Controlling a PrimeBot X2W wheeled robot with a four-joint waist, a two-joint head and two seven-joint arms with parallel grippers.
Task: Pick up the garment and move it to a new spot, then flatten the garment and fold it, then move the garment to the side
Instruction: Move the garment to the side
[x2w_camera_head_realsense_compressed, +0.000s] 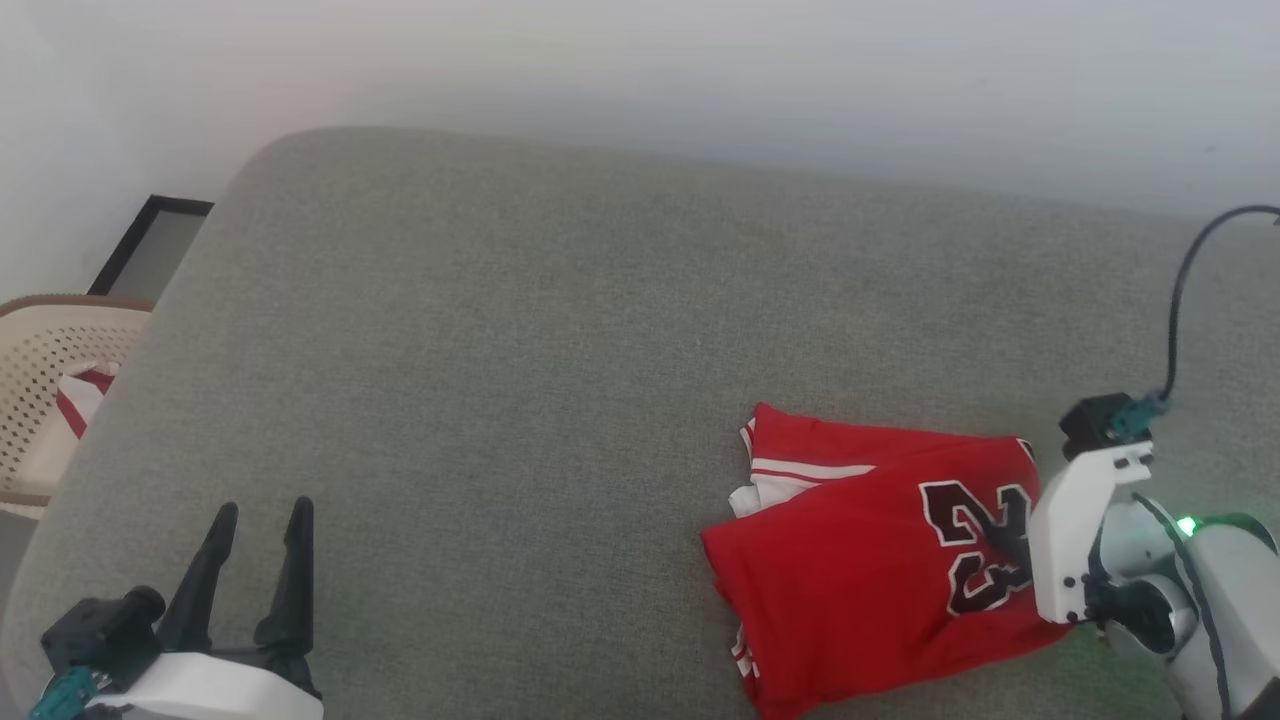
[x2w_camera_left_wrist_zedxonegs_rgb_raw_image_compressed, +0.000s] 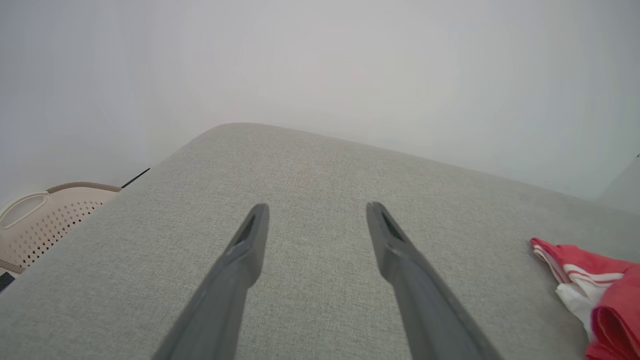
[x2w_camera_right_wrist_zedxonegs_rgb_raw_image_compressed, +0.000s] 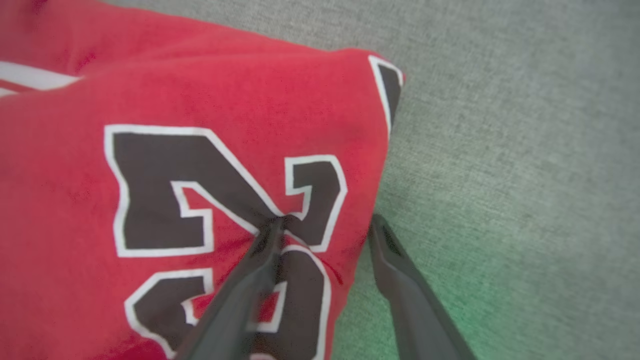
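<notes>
The garment (x2w_camera_head_realsense_compressed: 860, 560) lies folded on the grey cushion, red with a black, white-outlined "23" facing up and striped trim at its left edge. My right gripper (x2w_camera_head_realsense_compressed: 1005, 540) comes in from the right over its right edge. In the right wrist view the jaws of the right gripper (x2w_camera_right_wrist_zedxonegs_rgb_raw_image_compressed: 326, 222) are apart and straddle that edge of the garment (x2w_camera_right_wrist_zedxonegs_rgb_raw_image_compressed: 200, 100): one finger (x2w_camera_right_wrist_zedxonegs_rgb_raw_image_compressed: 260, 260) presses into the print and puckers the cloth, the other rests on the cushion beside it. My left gripper (x2w_camera_head_realsense_compressed: 262, 510) (x2w_camera_left_wrist_zedxonegs_rgb_raw_image_compressed: 316, 207) stands open over bare cushion at the lower left, far from the garment (x2w_camera_left_wrist_zedxonegs_rgb_raw_image_compressed: 600, 285).
The grey cushion (x2w_camera_head_realsense_compressed: 500, 350) spreads wide, with a pale wall behind it. A beige perforated basket (x2w_camera_head_realsense_compressed: 50, 400) holding a red-and-white cloth (x2w_camera_head_realsense_compressed: 85, 395) sits off its left edge, beside a dark frame (x2w_camera_head_realsense_compressed: 150, 245). A black cable (x2w_camera_head_realsense_compressed: 1180, 300) arcs above my right wrist.
</notes>
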